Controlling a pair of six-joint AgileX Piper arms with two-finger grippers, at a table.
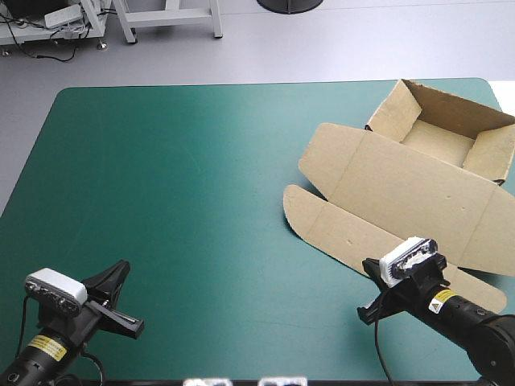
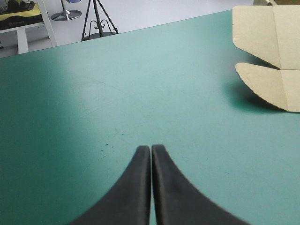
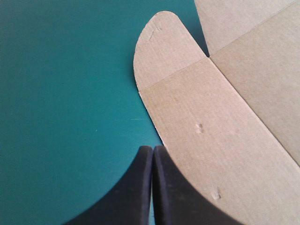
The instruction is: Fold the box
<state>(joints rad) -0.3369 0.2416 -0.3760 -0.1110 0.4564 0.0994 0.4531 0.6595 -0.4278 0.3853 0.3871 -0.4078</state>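
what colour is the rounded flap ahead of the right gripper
The flap is plain brown, like the whole box; best seen in the right wrist view.

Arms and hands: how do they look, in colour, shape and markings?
The left arm and right arm are black tubes, each with a yellow label near the wrist. The left hand and right hand each have two broad, curved black fingers.

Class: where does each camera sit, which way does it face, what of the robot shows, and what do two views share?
Left wrist view: above the left wrist, facing across the teal-green cover toward the box; left gripper, fingers shut.
Right wrist view: above the right wrist, facing down at the box; right gripper, fingers shut.
High view: above and behind, facing forward and down; both grippers.
Shared: all show the box.
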